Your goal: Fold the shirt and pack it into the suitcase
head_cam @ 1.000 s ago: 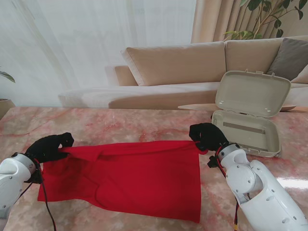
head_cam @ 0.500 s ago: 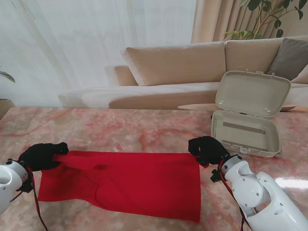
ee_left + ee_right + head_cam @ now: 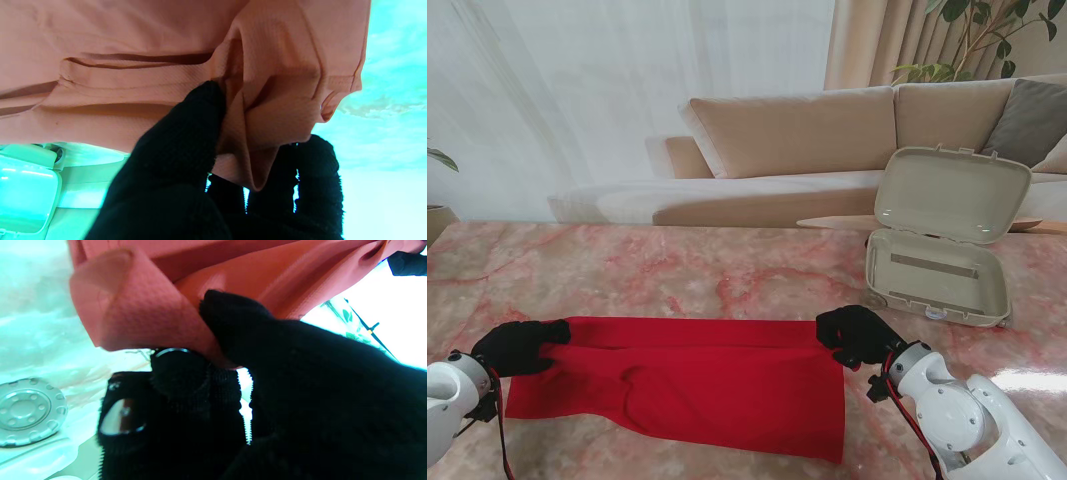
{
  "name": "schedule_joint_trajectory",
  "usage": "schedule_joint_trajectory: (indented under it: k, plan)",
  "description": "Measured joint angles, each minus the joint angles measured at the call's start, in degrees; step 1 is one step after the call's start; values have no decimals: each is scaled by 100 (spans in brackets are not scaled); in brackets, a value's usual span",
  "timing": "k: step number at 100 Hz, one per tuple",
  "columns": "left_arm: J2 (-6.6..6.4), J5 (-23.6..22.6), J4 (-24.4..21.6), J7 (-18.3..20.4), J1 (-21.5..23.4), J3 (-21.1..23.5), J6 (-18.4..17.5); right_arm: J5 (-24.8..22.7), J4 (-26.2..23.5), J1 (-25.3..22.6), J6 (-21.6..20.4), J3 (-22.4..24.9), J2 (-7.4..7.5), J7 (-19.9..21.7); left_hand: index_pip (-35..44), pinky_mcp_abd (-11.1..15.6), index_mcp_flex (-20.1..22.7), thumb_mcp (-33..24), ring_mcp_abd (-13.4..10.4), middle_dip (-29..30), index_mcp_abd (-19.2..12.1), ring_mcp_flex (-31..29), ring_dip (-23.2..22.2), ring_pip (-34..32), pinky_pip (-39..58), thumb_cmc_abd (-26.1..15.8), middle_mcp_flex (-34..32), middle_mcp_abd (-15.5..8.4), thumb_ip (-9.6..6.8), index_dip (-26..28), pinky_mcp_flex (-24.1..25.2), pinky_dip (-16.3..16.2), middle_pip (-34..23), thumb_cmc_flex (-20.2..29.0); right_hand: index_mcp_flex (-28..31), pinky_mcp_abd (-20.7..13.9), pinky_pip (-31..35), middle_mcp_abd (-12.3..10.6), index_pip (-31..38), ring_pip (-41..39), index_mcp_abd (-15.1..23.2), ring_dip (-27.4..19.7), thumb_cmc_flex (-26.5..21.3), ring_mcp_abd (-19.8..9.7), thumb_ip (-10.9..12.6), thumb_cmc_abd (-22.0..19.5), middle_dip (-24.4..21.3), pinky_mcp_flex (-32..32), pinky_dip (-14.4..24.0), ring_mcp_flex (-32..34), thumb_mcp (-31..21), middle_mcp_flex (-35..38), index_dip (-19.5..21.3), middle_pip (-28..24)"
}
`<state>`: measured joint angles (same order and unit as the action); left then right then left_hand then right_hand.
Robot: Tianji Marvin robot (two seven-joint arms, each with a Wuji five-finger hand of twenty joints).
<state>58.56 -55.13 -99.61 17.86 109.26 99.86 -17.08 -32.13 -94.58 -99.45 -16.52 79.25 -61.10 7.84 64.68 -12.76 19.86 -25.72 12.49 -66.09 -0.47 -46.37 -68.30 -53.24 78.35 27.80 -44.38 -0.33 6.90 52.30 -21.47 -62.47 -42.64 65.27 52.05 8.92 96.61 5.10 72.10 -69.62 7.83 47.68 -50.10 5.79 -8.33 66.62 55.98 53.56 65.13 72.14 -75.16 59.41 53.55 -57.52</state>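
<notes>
Two corners of the red shirt (image 3: pixel 687 385) are pinched, one in each hand; it lies flat on the marble table (image 3: pixel 677 270), near us. Left hand (image 3: pixel 517 346) clamps a bunched fold between thumb and fingers (image 3: pixel 186 140); right hand (image 3: pixel 855 335) likewise. Risk, in our judgement: uneven pull skews the fold, or thin fabric slips from a pinch. The open suitcase (image 3: pixel 942 240) sits farther right, apart from the shirt; a dragged hem could snag its rim.
</notes>
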Motion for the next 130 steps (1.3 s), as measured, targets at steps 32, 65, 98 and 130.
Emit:
schedule_joint_trajectory:
  k: [32,65,98,130]
  plan:
    - [20,-70,12,-84,249,-19,252,88,-128,-230,-117,88,21,226,0,0,0,0,-1,-18,-3,0,0,0,-2,-1,0,-10,0,-3,1,1,0,0,0,-40,640,-1,0,-33,1,0,-1,-5,0,1,0,-91,1351,1,-1,27,0,25]
    - [35,-218,-3,-121,392,11,305,258,-233,-442,-243,162,90,510,0,0,0,0,-1,-26,-14,9,0,0,-3,-4,0,-14,0,-61,10,1,0,0,0,-48,846,-1,-61,-33,3,0,-1,-6,0,1,1,23,1887,-3,-1,27,-2,32]
    - [34,-221,-16,10,437,3,420,48,-40,-364,-236,90,147,781,-136,-46,134,74,-5,-26,-24,185,0,352,-273,-127,68,-10,0,-343,212,175,261,0,0,44,56,-62,-153,171,71,0,-1,8,0,-68,-30,27,-1225,-3,261,35,-282,38]
    - [32,-183,-66,179,467,37,502,90,-51,-437,-190,231,211,1187,-358,-127,270,309,-7,160,-27,338,194,1096,-764,-186,152,210,-1,-677,505,491,970,67,-212,191,-526,-64,-561,1385,143,-302,491,177,-81,-650,-526,-838,-1731,-490,860,31,-1612,767]
